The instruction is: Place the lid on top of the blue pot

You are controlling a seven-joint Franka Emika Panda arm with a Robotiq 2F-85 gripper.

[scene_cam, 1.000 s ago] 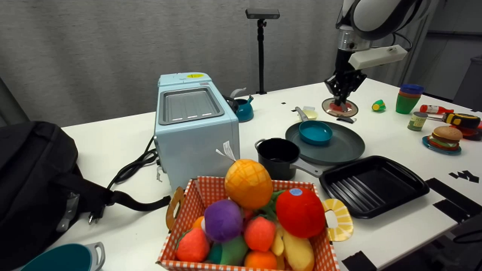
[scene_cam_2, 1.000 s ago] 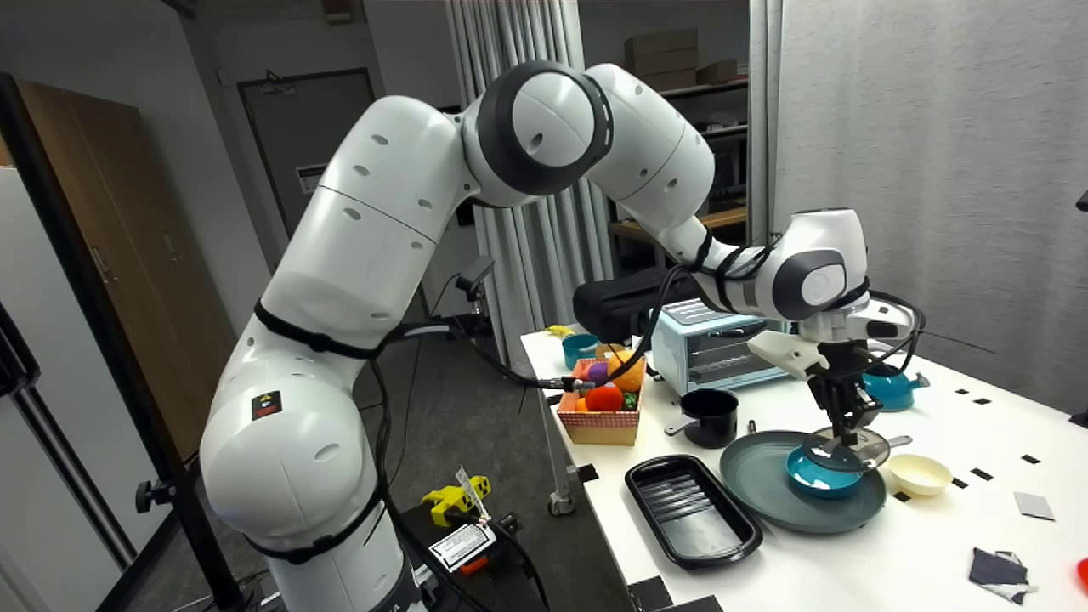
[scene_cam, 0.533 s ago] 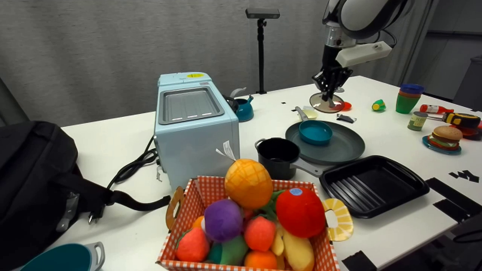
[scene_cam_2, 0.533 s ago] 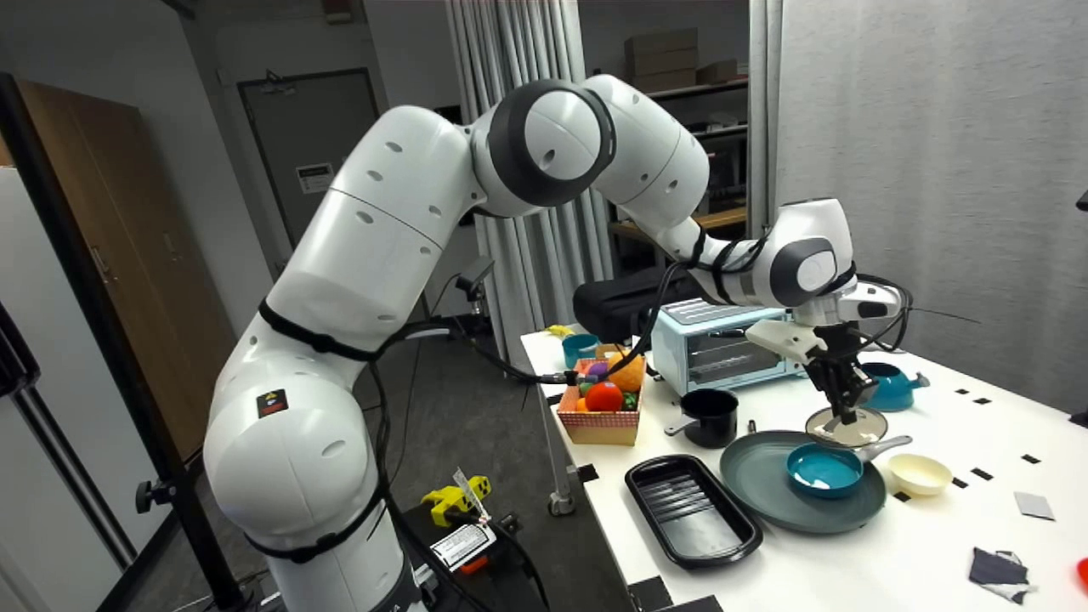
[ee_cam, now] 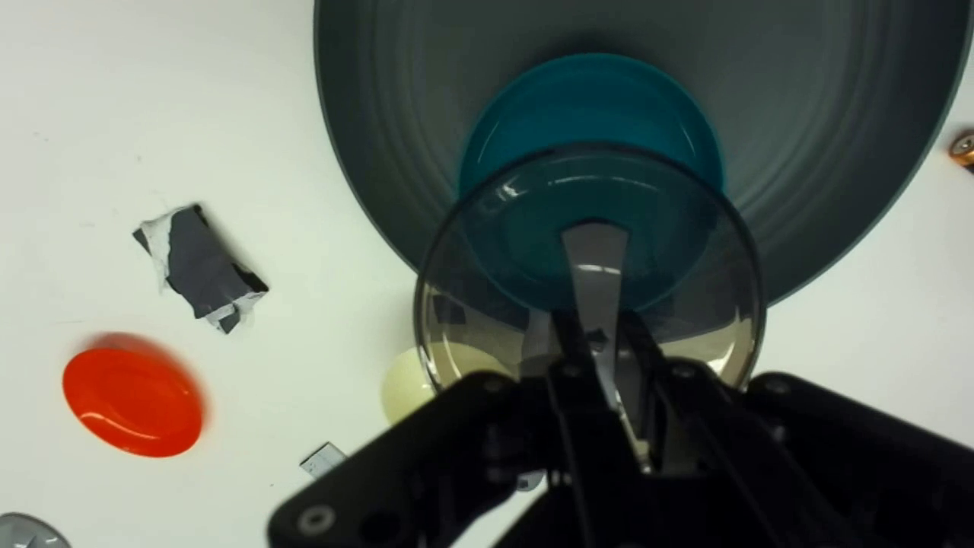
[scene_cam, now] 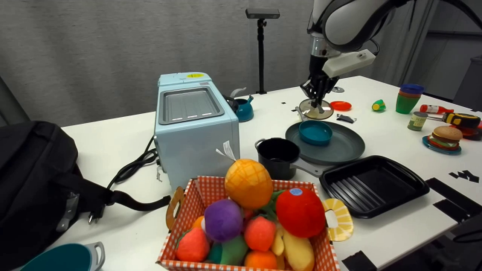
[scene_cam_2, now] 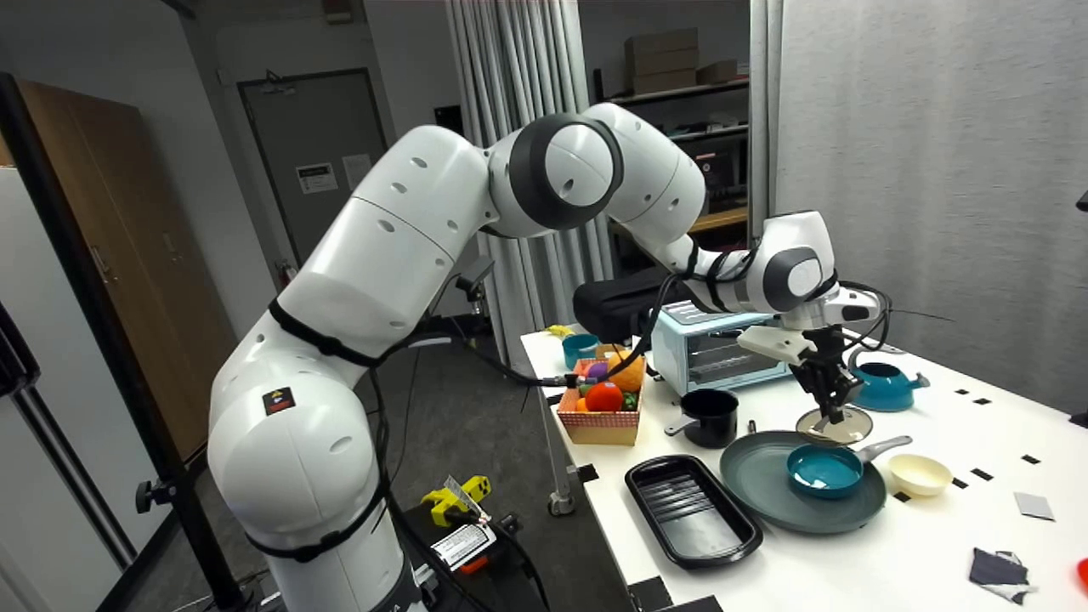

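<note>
The lid is a round see-through disc with a dark rim and a grey upright handle. It also shows in an exterior view and the wrist view. My gripper is shut on the lid's handle, also in the wrist view, and holds the lid in the air. The blue pot, also in an exterior view, is a shallow teal pan with a grey handle. In the wrist view the lid overlaps the near part of the pot. The lid looks apart from it, toward its handle side.
The pot stands on a dark round platter. A black pot, a black grill tray and a fruit basket stand nearby. A cream bowl, a red plate and a teal kettle are close too.
My gripper has carried the lid from near the red plate toward the pot, leftward in an exterior view, and it has dropped slightly in the last half second. The pot has not moved.
</note>
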